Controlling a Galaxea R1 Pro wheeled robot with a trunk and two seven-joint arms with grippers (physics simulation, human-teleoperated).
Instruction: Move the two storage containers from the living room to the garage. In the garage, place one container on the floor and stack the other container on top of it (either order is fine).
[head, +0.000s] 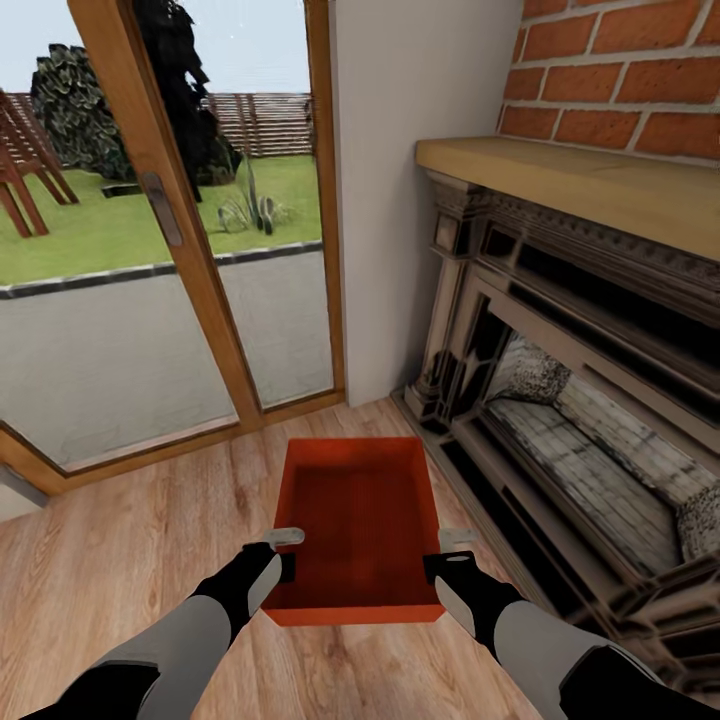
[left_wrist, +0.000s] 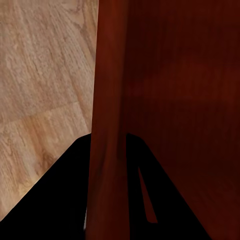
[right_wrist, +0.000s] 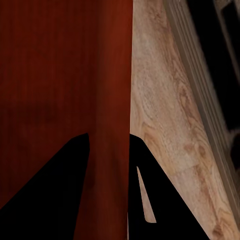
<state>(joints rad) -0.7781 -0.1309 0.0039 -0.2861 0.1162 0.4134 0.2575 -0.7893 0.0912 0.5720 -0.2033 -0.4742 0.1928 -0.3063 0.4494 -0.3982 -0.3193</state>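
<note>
Head view shows the living room: glass doors (head: 170, 260) ahead on the left, the brick fireplace (head: 560, 400) along the right, and light wood-plank flooring (head: 120, 560) below. One orange-red storage container (head: 360, 530) sits between both arms, near the fireplace's foot, whether resting or just lifted I cannot tell. The left pincer (head: 283, 555) is closed over the left side wall and the right pincer (head: 447, 558) over the right wall, each straddling the rim. It looks light, stiff and thin-walled, probably slippery; opposite long walls near the close end seem the sound hold.
</note>
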